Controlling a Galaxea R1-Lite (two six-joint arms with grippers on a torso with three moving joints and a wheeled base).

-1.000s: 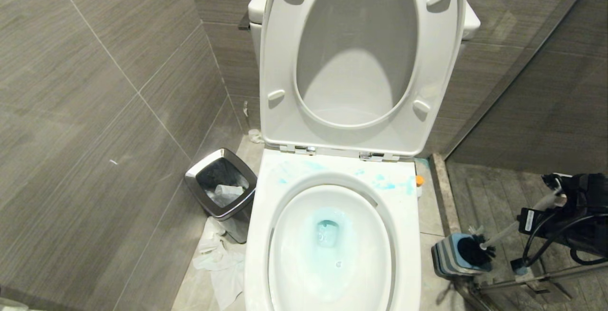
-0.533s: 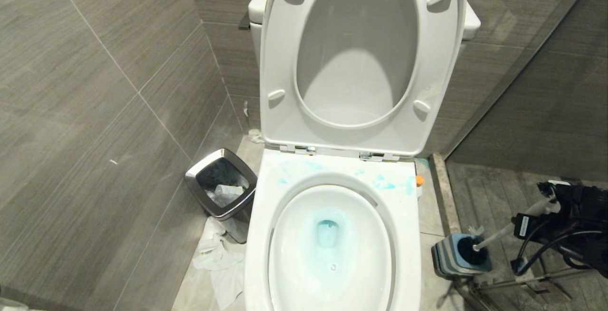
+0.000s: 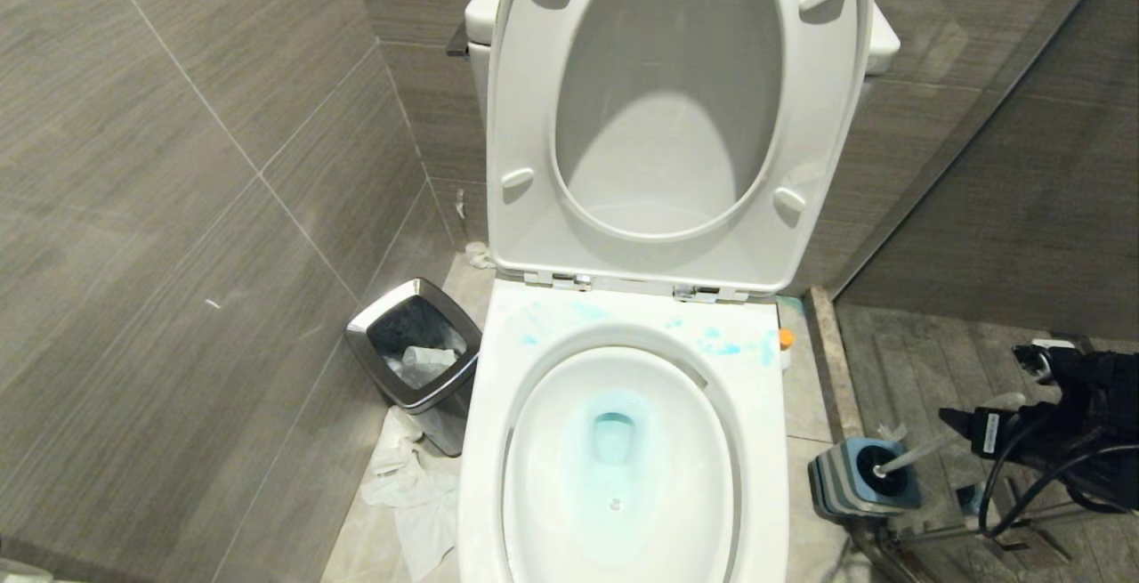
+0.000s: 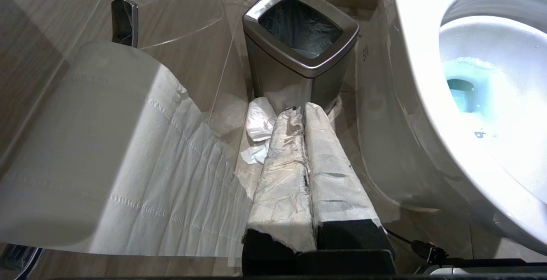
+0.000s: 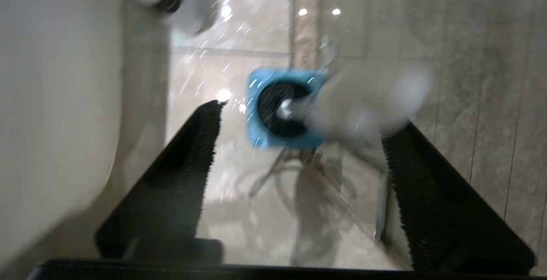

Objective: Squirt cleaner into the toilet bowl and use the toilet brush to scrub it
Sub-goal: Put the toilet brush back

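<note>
Right tool (image 5: 299,143) wide, fingers apart around toilet brush (image 3: 916,452) handle, not clamping; brush head seated in blue holder (image 3: 845,481) beside toilet bowl (image 3: 756,369). Left tool (image 4: 304,143) closed, paper-wrapped.

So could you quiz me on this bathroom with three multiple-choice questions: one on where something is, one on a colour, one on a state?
1. Where does the trash bin stand?
A. On the cistern
B. On the floor, at the robot's left of the toilet bowl
C. Behind the brush holder

2. What tint has the water in the bowl?
A. Yellow
B. Pink
C. Blue-green

3. How is the toilet brush placed?
A. Head down in its holder
B. Lying in the bowl
C. Flat on the floor

Answers: 1 B, the head view shows the bin on the tiles by the bowl's left side. 2 C, the pool at the bottom is turquoise. 3 A, the black bristles sit inside the blue holder and the handle leans out of it.
</note>
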